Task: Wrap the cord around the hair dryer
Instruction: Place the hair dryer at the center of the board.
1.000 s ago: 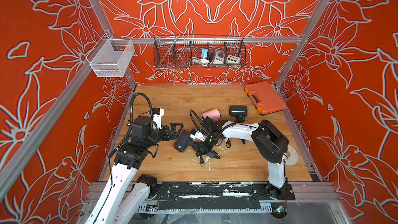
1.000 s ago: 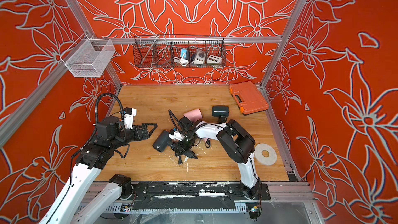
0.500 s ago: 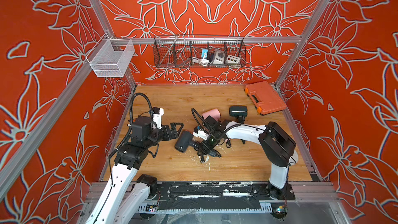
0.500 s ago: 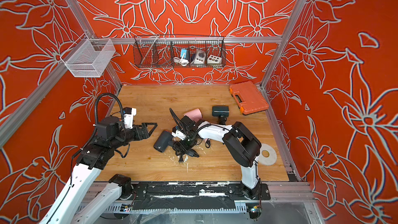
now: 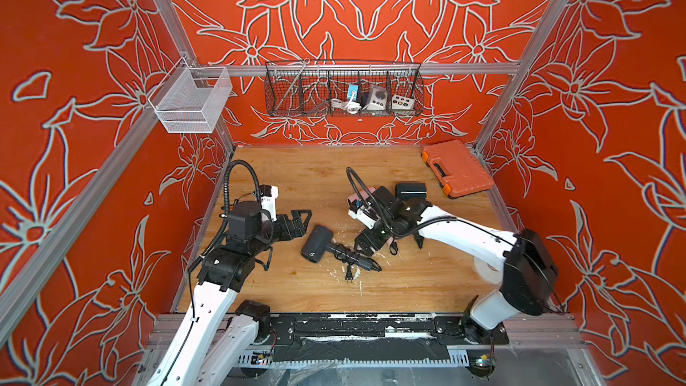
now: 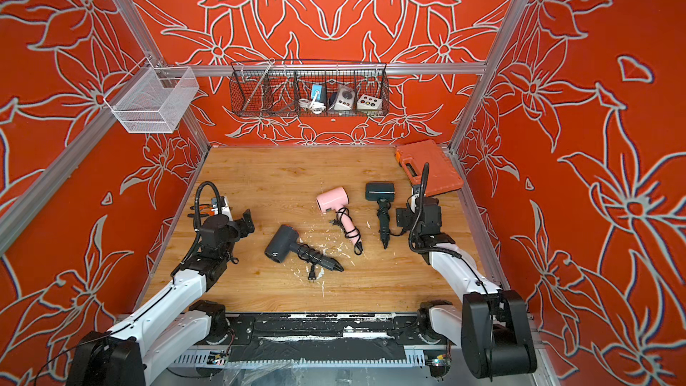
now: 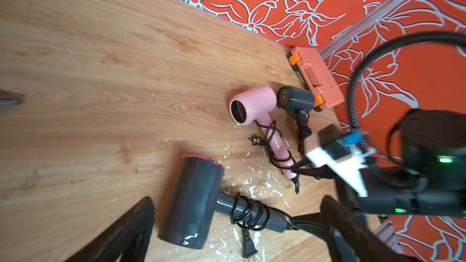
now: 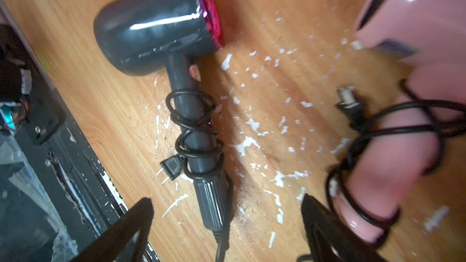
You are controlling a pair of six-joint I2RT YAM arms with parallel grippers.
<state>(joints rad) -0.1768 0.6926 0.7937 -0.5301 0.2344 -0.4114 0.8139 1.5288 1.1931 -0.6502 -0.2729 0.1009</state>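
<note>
Shows, in a top view, the right gripper just sprung wide and empty at 3 o'clock of the hair dryer, itself at 5 o'clock of the left gripper, equally wide and empty; from the left wrist, the cord coiled round its handle; from the right wrist, the plug lying loose, wrapping seemingly done.

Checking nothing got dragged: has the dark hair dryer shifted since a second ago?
No. The dark hair dryer lies at the same spot relative to the orange case in both top views.
</note>
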